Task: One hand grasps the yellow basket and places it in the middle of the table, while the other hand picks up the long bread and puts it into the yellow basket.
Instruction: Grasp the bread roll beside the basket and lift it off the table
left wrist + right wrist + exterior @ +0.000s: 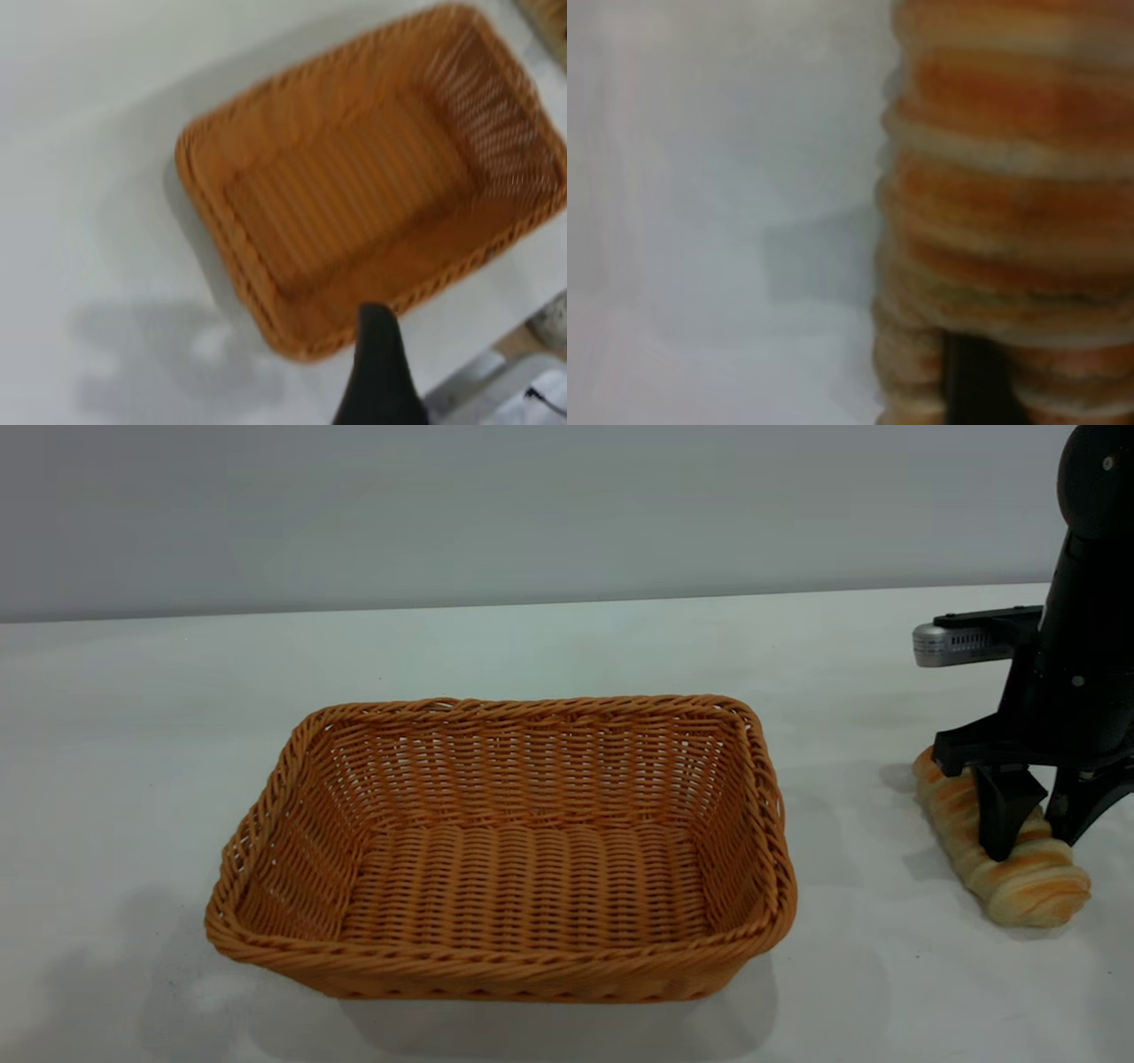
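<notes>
The left gripper [376,372] is out of the exterior view; the left wrist view shows only one black tapering finger, raised above the white table [133,735] beside the basket's rim, so whether its jaws are apart or together I cannot tell. The yellow basket [501,850], a large shallow rectangular wicker tray with a braided rim, sits empty about midway between the table's left and right edges, towards the front edge, its long sides running left to right.

The long bread [1001,846], a small ridged loaf striped orange and cream, lies near the table's right edge, well apart from the basket. Its long axis runs diagonally, from back-left to front-right. The right gripper [1036,828], black with a grey-silver part on its side, is down over the loaf's middle, jaws apart and straddling it crosswise, fingertips at its flanks. The right arm is far nearer, so the grasp looks its to make, closing across the short axis, then carrying left.
</notes>
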Tool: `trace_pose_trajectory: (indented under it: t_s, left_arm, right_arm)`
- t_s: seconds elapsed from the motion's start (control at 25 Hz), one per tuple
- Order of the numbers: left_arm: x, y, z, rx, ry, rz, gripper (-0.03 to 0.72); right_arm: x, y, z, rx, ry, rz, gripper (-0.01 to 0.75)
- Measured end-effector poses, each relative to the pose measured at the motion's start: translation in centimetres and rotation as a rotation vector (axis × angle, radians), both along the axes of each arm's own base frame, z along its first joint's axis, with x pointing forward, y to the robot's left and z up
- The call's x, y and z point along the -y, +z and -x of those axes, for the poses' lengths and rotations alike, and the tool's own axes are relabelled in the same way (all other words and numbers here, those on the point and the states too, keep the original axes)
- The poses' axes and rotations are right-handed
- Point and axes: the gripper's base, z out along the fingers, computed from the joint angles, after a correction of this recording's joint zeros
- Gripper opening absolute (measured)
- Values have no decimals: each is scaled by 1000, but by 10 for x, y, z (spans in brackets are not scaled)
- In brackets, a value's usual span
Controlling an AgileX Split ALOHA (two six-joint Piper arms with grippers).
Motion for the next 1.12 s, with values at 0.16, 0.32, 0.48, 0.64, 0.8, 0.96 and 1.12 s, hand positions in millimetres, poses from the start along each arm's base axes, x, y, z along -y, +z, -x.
trace_pose_trajectory:
  t_s: [0.16, 0.32, 0.48, 0.64, 0.8, 0.96, 1.12]
  left_arm:
    - [-3, -22, 8, -80, 11, -29, 580]
    - [-4, -43, 15, -158, 17, -38, 580]
    - [-5, -46, 20, -168, 19, -38, 580]
    - [-6, -35, 30, -108, 26, -27, 580]
    - [-7, -21, 43, -40, 40, -11, 580]
    - [-9, -10, 56, 14, 52, 3, 579]
    - [-11, -11, 65, 40, 65, 9, 579]
  right_arm:
    - [0, -4, 0, -4, 6, -2, 253]
    - [0, -10, 0, -14, 8, -1, 125]
    - [0, -12, 0, -19, 19, 0, 75]
    - [0, -10, -1, -12, 33, 0, 72]
    - [0, 2, -3, 14, 36, 0, 61]
    - [-1, 42, -6, 96, 37, -6, 61]
    - [-5, 93, -3, 182, 52, -16, 57]
